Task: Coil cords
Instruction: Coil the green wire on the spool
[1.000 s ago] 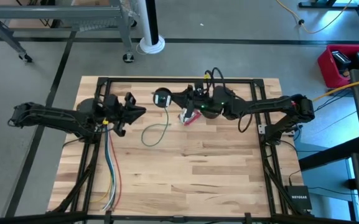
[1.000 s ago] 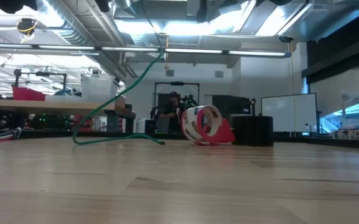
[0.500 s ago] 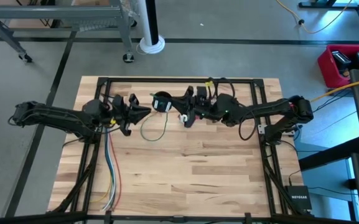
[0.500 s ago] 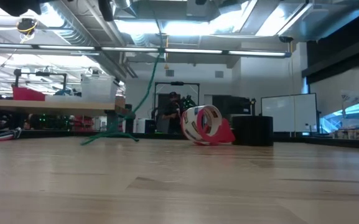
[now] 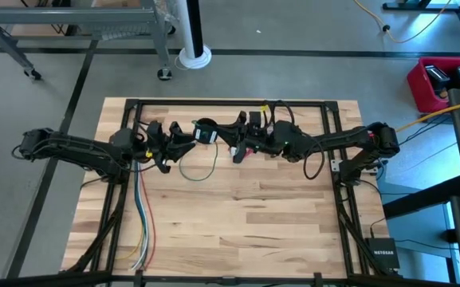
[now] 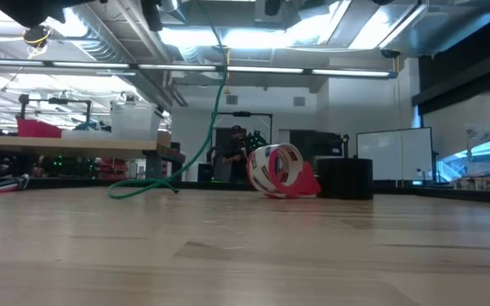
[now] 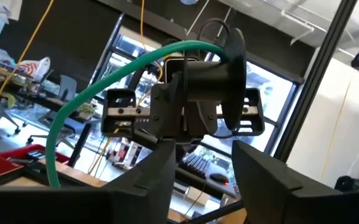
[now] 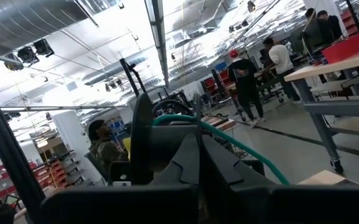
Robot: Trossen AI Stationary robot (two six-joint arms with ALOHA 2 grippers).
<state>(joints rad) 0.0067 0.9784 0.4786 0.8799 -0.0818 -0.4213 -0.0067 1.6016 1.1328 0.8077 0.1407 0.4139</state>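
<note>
The cord is thin and green with a black round end piece (image 5: 206, 131). It hangs from that piece and its loop (image 5: 198, 169) lies on the wooden table; in the low view the cord (image 6: 195, 140) drops to the tabletop. My right gripper (image 5: 220, 135) is shut on the end piece, held above the table's far middle. My left gripper (image 5: 183, 141) stands open just left of the end piece, facing it. In the left wrist view the cord (image 7: 79, 109) arcs past the outside of its fingers, with nothing between them. My right gripper pinches the black round end piece (image 8: 143, 146) between its two fingers. The fingers come level from the table's right side. The piece is lifted clear of the table, and the green cord (image 8: 241, 152) runs off it and hangs slack down to the tabletop.
A white tape roll with a red holder (image 6: 277, 170) stands on the table under my right arm (image 5: 238, 153). Long green, yellow, red and white wires (image 5: 140, 215) run from my left arm toward the near edge. Bare wood lies across the near half.
My right gripper has carried the end piece a little toward the table's near edge, and my left gripper has gone toward the right edge, closer to it. The cord's loop on the table has drawn in and shifted toward the far edge.
</note>
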